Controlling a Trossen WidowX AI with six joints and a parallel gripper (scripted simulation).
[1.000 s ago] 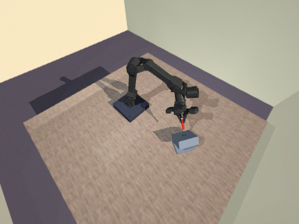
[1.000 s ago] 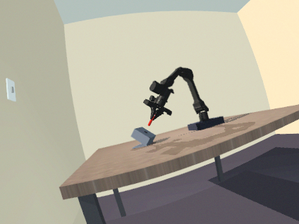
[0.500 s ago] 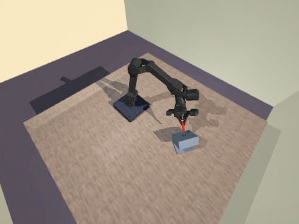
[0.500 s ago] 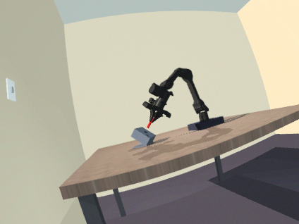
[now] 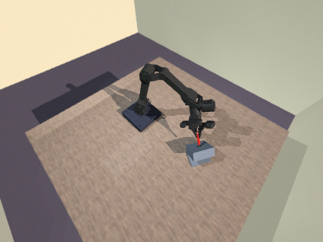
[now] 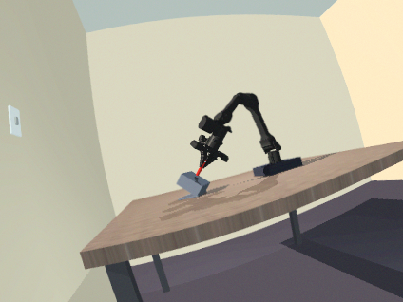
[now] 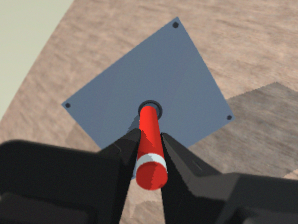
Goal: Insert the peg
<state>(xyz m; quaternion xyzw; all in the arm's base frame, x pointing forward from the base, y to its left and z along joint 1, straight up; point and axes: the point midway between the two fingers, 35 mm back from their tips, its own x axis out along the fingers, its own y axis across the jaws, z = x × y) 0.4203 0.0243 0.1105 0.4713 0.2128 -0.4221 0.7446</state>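
Note:
The red round peg has a pale band near its top end. My gripper is shut on it, above the sloped panel. The blue-grey panel has one round dark-rimmed hole in its face. In the wrist view the peg's bottom end overlaps the near part of the hole, with the far rim showing beyond it. In the top and exterior views the peg's lower end meets the face at the hole. Whether its tip is inside cannot be told for certain.
The panel block stands on the wooden table. The arm's dark base is behind, towards the table's far side in the top view. Small dark spots mark the panel's corners.

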